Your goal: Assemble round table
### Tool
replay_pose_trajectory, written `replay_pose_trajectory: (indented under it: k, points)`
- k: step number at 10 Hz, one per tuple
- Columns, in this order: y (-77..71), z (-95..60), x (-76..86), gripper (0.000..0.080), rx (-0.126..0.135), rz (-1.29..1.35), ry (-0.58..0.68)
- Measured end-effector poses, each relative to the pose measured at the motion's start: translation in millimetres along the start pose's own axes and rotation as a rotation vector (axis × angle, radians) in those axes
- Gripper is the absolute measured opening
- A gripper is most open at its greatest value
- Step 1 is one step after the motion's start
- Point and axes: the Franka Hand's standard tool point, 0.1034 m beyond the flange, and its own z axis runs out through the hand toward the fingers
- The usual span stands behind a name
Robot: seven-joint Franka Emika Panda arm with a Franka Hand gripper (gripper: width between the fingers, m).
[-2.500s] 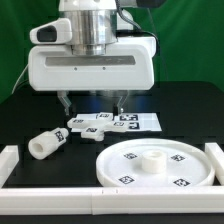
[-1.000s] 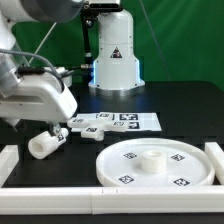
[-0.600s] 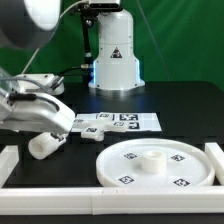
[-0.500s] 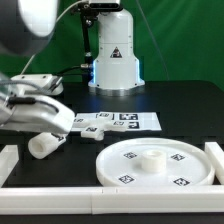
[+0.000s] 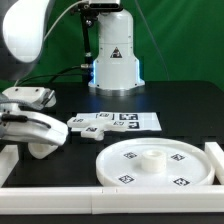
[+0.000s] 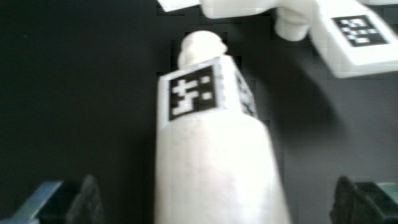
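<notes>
Gripper (image 6: 214, 203) has dropped to nine o'clock of the disc (image 5: 150, 165), fingers (image 6: 63, 200) spread either side of the lying leg (image 6: 214, 130), so I reckon the grasp comes next.

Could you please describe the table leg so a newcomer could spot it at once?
Start at the large round disc and look toward the exterior view's left. There the leg lies on its side: a short thick cylinder, unlike the flat marker board.

Round disc (image 5: 155, 178): white, rimmed, lying flat, lower right of the exterior view; raised central hub (image 5: 150, 157); square tags on its face.
Leg (image 6: 210, 150): white thick cylinder, on its side, one tag facing up.
</notes>
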Motion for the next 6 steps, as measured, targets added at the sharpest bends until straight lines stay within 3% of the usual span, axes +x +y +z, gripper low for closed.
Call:
replay_pose_trajectory:
  k: [3, 5, 6]
  points:
    - [-5.3, 6.6, 1.8, 0.0649, -0.007, 0.000, 0.000]
    - [-4.9, 6.5, 1.8, 0.0399, -0.006, 0.001, 0.000]
    - [-4.8, 6.5, 1.8, 0.0399, -0.006, 0.001, 0.000]
